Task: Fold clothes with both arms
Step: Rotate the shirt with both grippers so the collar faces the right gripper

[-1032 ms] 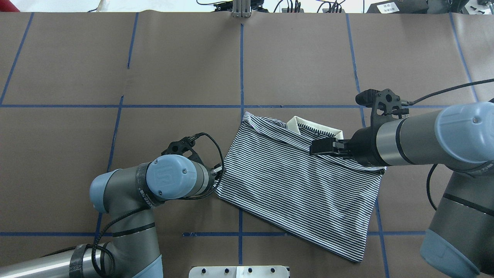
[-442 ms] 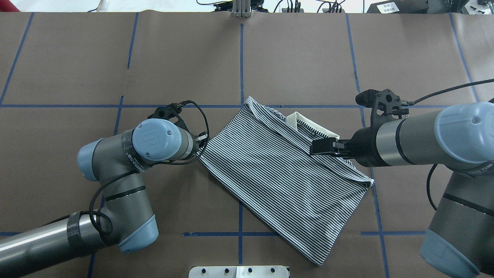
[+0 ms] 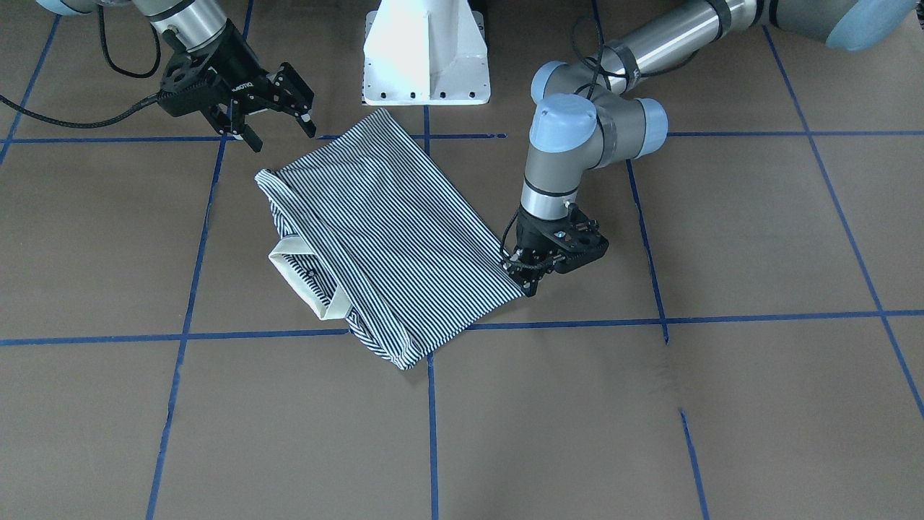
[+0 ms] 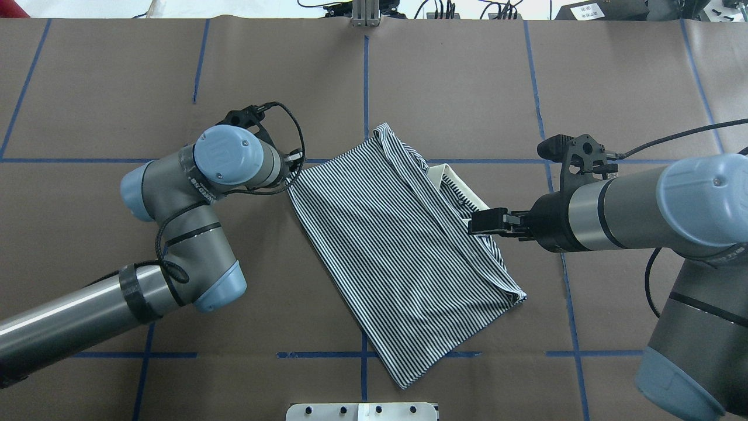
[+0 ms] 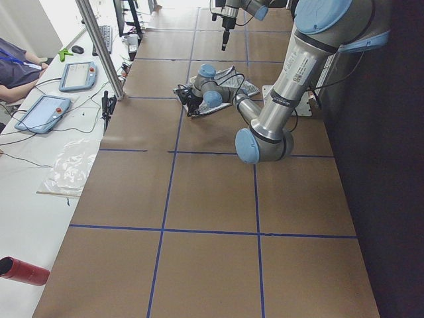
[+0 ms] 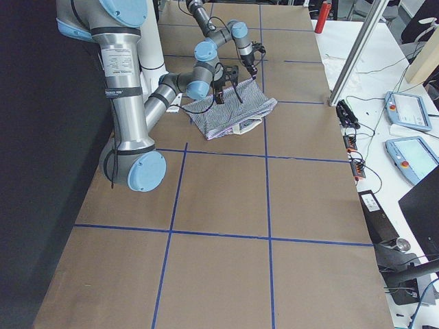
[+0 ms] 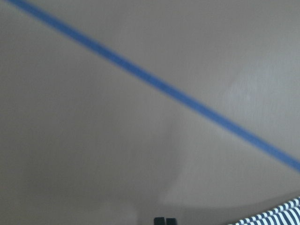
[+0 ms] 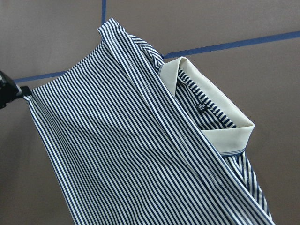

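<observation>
Brown paper covers the tabletop, ruled with blue tape lines. Nearest the robot's white pedestal, one corner of the folded striped polo shirt points at the base. Just beyond, the right pincer hangs in the air by the shirt's collar-side edge, jaws spread wide, gripping nothing. Farther out, the left pincer is pinched tight on the shirt's opposite corner, low over the tabletop. Farthest out, the cream collar peeks from under the striped top layer, the shirt lying skewed to the tape grid
</observation>
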